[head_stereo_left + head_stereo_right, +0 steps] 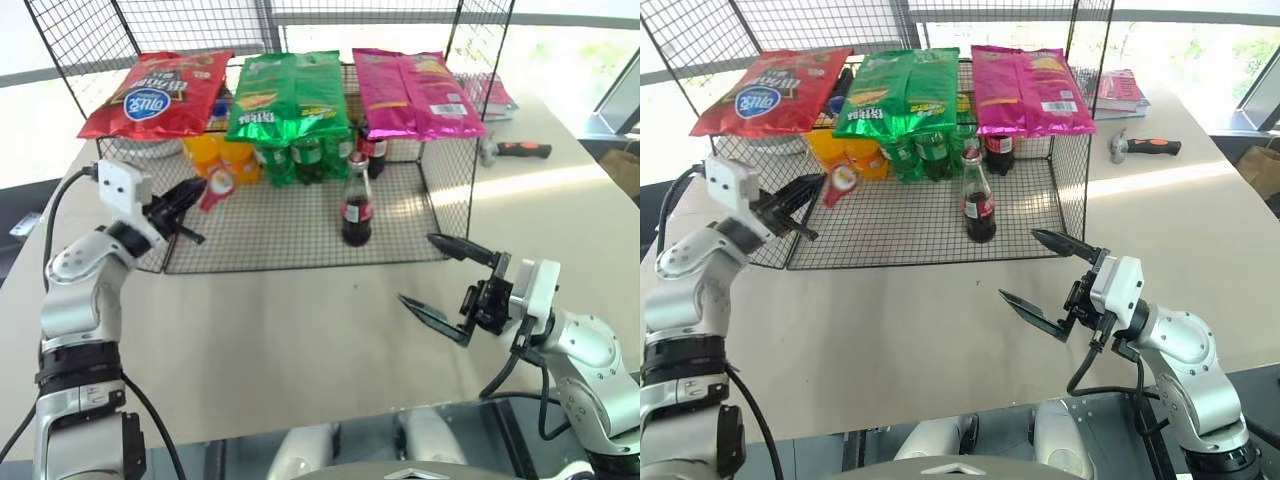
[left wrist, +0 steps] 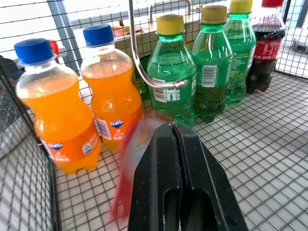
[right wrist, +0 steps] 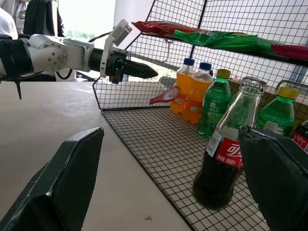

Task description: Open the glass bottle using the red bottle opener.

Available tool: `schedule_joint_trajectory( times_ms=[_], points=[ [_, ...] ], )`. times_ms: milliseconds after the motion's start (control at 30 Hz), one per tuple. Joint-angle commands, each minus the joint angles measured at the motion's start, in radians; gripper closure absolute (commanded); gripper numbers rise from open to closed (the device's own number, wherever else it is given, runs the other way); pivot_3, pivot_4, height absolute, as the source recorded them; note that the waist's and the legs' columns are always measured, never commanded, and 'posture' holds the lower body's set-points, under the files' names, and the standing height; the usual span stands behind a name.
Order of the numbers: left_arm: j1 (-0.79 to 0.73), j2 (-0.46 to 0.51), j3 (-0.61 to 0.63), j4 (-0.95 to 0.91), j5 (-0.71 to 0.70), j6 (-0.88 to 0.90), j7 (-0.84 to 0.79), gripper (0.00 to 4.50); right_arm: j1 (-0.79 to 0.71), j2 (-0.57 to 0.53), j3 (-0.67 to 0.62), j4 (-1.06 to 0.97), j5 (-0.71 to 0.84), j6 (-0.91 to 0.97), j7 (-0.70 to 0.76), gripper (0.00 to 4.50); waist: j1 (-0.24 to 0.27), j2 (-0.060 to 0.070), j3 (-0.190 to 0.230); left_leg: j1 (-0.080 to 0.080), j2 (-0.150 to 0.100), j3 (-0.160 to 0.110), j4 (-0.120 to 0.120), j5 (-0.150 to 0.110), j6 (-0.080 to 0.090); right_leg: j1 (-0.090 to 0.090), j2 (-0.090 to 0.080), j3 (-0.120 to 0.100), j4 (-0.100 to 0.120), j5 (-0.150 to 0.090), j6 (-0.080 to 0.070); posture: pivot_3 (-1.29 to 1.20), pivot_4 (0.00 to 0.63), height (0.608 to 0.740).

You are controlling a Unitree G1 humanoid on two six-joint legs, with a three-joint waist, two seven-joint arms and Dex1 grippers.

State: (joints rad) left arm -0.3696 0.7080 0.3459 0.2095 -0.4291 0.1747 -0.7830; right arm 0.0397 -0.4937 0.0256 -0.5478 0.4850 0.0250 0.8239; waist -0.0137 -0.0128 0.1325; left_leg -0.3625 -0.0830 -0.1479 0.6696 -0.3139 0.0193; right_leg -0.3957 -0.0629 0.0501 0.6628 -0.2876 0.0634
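On the wire shelf (image 1: 300, 235), glass bottle (image 1: 357, 205) upright; left fingers (image 1: 188, 200) clenched, right fingers (image 1: 470, 250) spread

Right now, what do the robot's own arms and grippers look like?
Both arms are silver-grey metal with black joint bands and loose black cables. Each wrist carries a white boxy housing. The left gripper and right gripper each have two black, tapered, pointed fingers.

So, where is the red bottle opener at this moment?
In the head views the red bottle opener is on the left, at the tip of the left gripper, just in front of the orange soda bottles on the wire rack.
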Motion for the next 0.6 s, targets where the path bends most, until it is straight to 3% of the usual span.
schedule_joint_trajectory(
  times_ms=[33, 100, 367, 467, 600],
  points=[
    [0.046, 0.029, 0.024, -0.093, -0.03, 0.008, -0.044, 4.25, -0.024, -0.004, -0.008, -0.001, 0.012, 0.0, 0.006, 0.0, 0.0, 0.0, 0.0, 0.0, 0.0, 0.0, 0.0, 0.0, 0.0, 0.0, 0.0, 0.0, 0.0, 0.0, 0.0, 0.0, 0.15, 0.74],
    [0.076, 0.025, 0.019, -0.128, -0.02, 0.008, -0.038, 3.75, -0.027, -0.006, -0.01, 0.0, 0.014, 0.003, 0.007, 0.0, -0.001, 0.0, 0.0, 0.0, 0.0, 0.0, 0.0, 0.0, 0.0, 0.0, 0.0, 0.0, 0.0, 0.0, 0.0, 0.0, 0.15, 0.74],
    [0.101, -0.034, -0.031, -0.196, 0.151, 0.019, 0.207, 0.18, -0.027, -0.013, -0.01, -0.009, 0.017, 0.015, 0.005, 0.0, 0.002, 0.0, 0.0, 0.0, 0.0, 0.0, 0.0, 0.0, 0.0, 0.0, 0.0, 0.0, 0.0, 0.0, 0.0, 0.0, 0.15, 0.74],
    [0.078, -0.024, -0.1, -0.224, 0.259, 0.123, 0.304, 0.18, -0.026, -0.01, -0.004, -0.011, 0.011, 0.015, 0.001, 0.0, 0.003, 0.0, 0.0, 0.0, 0.0, 0.0, 0.0, 0.0, 0.0, 0.0, 0.0, 0.0, 0.0, 0.0, 0.0, 0.0, 0.15, 0.74],
    [-0.014, 0.027, -0.195, -0.172, 0.254, 0.221, 0.192, 0.18, -0.026, -0.007, 0.002, -0.011, -0.002, 0.008, -0.006, 0.0, 0.003, 0.0, 0.0, 0.0, 0.0, 0.0, 0.0, 0.0, 0.0, 0.0, 0.0, 0.0, 0.001, 0.0, 0.0, 0.0, 0.15, 0.74]
  ],
)
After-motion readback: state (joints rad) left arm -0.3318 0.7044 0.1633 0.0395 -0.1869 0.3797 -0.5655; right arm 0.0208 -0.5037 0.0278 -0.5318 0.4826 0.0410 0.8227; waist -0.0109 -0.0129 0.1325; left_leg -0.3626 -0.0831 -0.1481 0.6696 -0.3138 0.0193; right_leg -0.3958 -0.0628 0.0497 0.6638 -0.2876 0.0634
